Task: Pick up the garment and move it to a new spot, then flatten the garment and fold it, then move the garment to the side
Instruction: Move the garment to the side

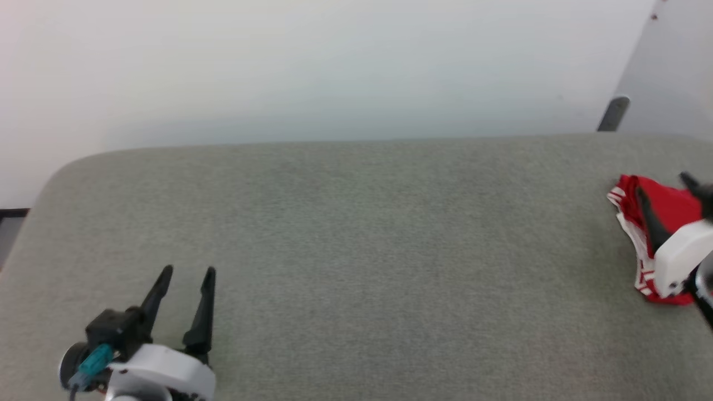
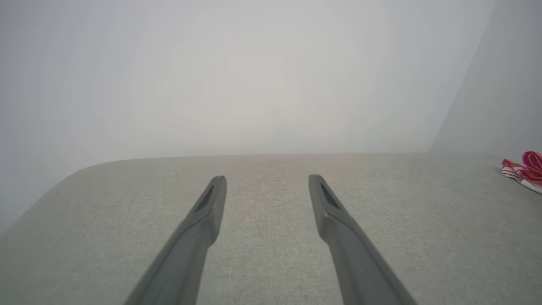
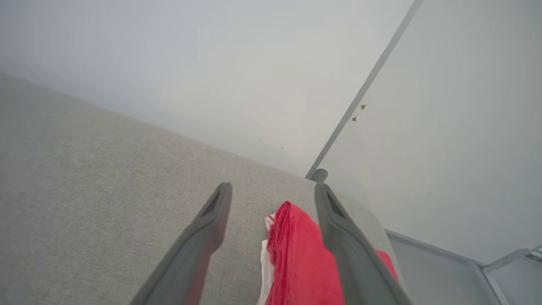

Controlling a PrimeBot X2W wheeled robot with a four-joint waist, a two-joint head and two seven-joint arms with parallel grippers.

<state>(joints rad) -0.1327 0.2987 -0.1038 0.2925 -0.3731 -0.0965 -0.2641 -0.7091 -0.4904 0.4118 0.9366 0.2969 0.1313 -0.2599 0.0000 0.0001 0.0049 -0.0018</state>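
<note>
Head view places the garment [image 1: 671,207], a red jersey T-shirt with white sleeves and striped trim, as a compact bundle at the far right edge of the grey-green upholstered surface [image 1: 356,234], partly cut by the frame. I read the right gripper [image 1: 661,184] as released: its two dark fingers stand apart, straddling the bundle from above. The right wrist view shows red cloth between and beneath them with nothing clamped; I cannot confirm contact with the cloth. The left gripper [image 1: 188,269] is likewise spread and holds nothing, low at the near left, well apart from the garment. Stage assessment: this layout fits two conditions, either a bunched shirt about to be gripped for relocation, or a folded shirt set down at the side. Whether the layers are squared I cannot tell. Procedure note: I would verify the fold state from a fuller view before commanding any closure or retreat of the right arm.
</note>
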